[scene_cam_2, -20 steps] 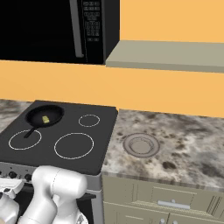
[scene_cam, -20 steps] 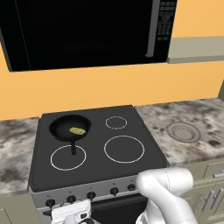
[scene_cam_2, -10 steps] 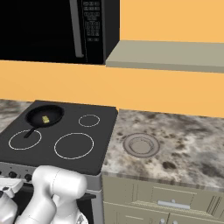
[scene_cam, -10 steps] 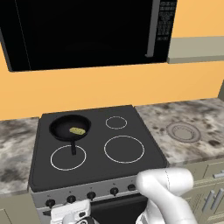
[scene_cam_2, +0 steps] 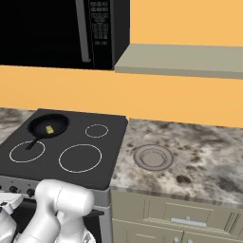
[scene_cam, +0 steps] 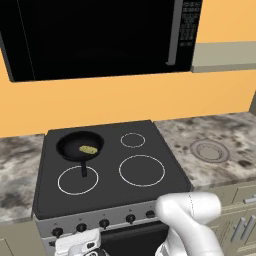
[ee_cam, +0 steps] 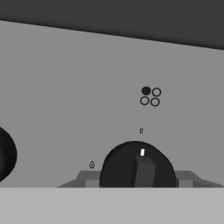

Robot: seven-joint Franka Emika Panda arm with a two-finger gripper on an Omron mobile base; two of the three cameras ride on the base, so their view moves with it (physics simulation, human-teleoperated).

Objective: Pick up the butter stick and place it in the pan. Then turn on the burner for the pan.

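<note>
Butter stick [scene_cam: 88, 149] in the pan [scene_cam: 80, 145]; stove knob [ee_cam: 136, 165] close before the tool.

There is one pan [scene_cam: 80, 145] and one butter stick [scene_cam: 88, 149] inside it. The stove [scene_cam: 111, 200] has four burner rings [scene_cam: 142, 170] on top and five knobs [scene_cam: 104, 223] along its front panel in the left base view. There is one microwave [scene_cam: 95, 37], one grey round disc [scene_cam: 210, 150] on the counter [scene_cam: 225, 131] and one shelf [scene_cam_2: 185, 59].
</note>
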